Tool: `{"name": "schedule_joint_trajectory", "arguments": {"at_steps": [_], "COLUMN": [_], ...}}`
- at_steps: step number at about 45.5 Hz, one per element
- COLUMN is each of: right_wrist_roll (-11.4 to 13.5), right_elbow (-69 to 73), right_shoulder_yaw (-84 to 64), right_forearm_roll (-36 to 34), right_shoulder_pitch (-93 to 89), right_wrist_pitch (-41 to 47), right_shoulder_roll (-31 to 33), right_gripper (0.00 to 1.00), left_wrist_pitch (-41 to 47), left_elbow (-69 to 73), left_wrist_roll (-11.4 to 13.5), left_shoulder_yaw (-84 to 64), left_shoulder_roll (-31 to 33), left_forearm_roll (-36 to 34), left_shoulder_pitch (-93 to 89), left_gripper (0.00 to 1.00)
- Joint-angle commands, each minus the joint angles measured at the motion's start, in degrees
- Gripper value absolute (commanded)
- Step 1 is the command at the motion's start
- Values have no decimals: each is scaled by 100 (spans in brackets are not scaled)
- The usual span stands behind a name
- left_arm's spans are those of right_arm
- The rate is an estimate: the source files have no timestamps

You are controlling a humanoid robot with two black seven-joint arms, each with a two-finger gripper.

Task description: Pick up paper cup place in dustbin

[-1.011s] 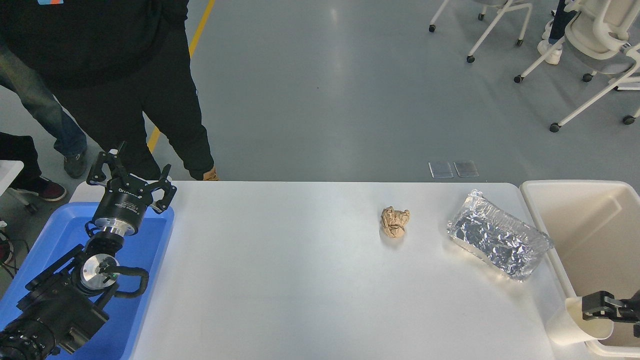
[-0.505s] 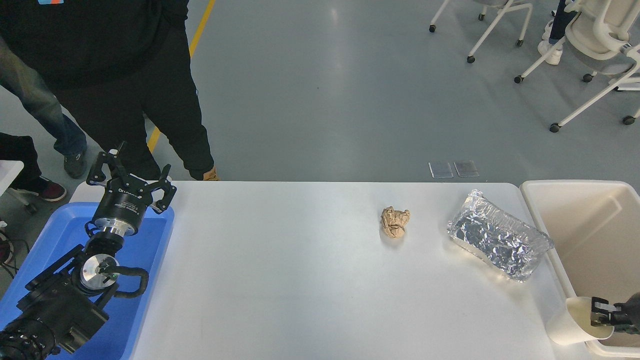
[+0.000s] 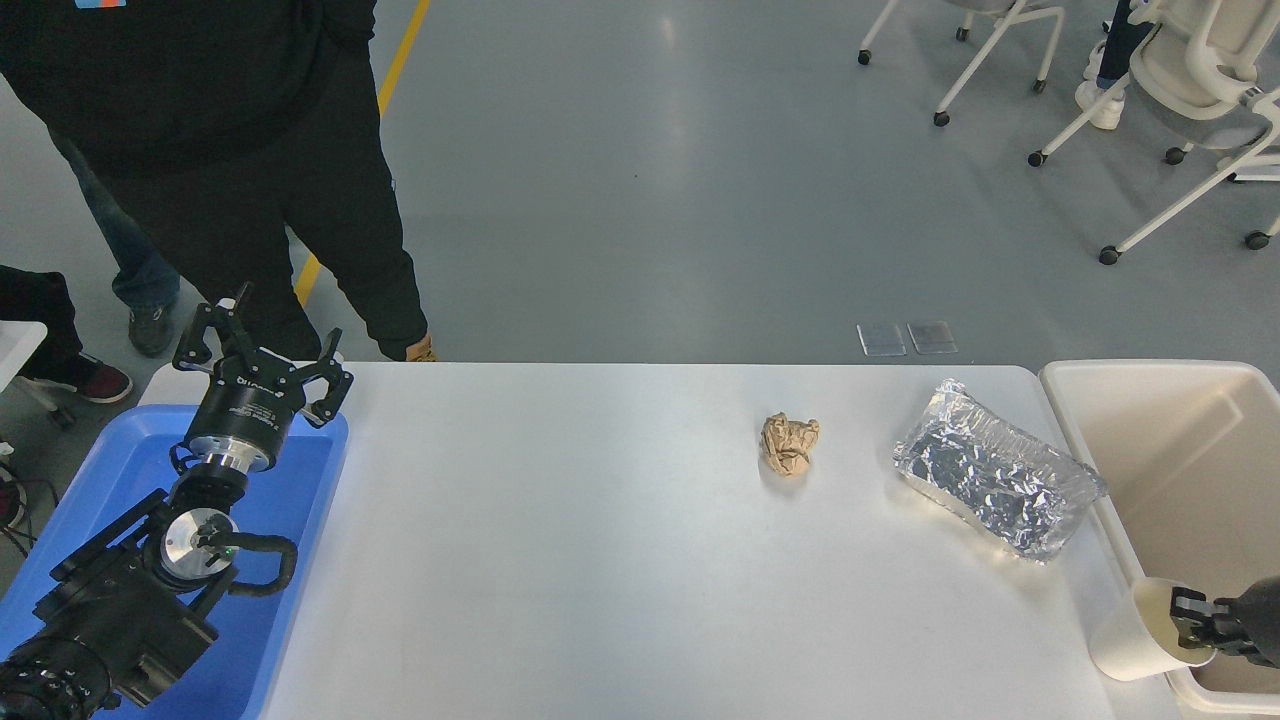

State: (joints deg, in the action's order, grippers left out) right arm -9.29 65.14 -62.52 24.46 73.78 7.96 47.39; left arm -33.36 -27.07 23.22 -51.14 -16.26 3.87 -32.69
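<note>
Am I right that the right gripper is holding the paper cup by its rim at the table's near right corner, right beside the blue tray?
Not quite. In the head view the right gripper does hold the paper cup by its rim there, but beside the beige dustbin; the blue tray is at the left end.

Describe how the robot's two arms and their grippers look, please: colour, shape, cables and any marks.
The left gripper is black, with angular linkage jaws on a round black body that bears small white print. Behind it sit a silver ring, a round silver disc with a tiny green light, and a looping black ribbed cable. The left arm is black and blocky. Of the right gripper, only black jaw parts show at the picture's edge.
</note>
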Motion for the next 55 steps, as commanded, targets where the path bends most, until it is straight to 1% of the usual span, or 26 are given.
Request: {"name": "schedule_joint_trajectory", "arguments": {"at_steps": [1, 13, 27, 40, 55], "right_wrist_roll": [-100, -117, -117, -117, -108], "right_elbow": [25, 288, 297, 289, 245], "right_shoulder_yaw": [-225, -981, -1052, -1078, -1078], "right_forearm_roll": [15, 6, 15, 15, 32], "right_shoulder_pitch": [768, 3079, 5365, 5990, 5947], "right_wrist_pitch": [302, 1471, 2930, 3282, 3282], "right_shoulder_roll": [350, 666, 473, 315, 341], "right_gripper": [0, 0, 0, 0, 0], "left_wrist_pitch": [-4, -4, -4, -4, -4], "left_elbow": [0, 0, 0, 0, 0], "left_wrist_roll": [-2, -2, -2, -2, -2], "left_shoulder_yaw": [-1, -1, -1, -1, -1], "left_shoulder_roll": [0, 0, 0, 0, 0], "left_forearm_roll": [0, 0, 0, 0, 0], "left_shoulder_pitch": [0, 0, 0, 0, 0], "left_gripper": [99, 99, 99, 99, 99]}}
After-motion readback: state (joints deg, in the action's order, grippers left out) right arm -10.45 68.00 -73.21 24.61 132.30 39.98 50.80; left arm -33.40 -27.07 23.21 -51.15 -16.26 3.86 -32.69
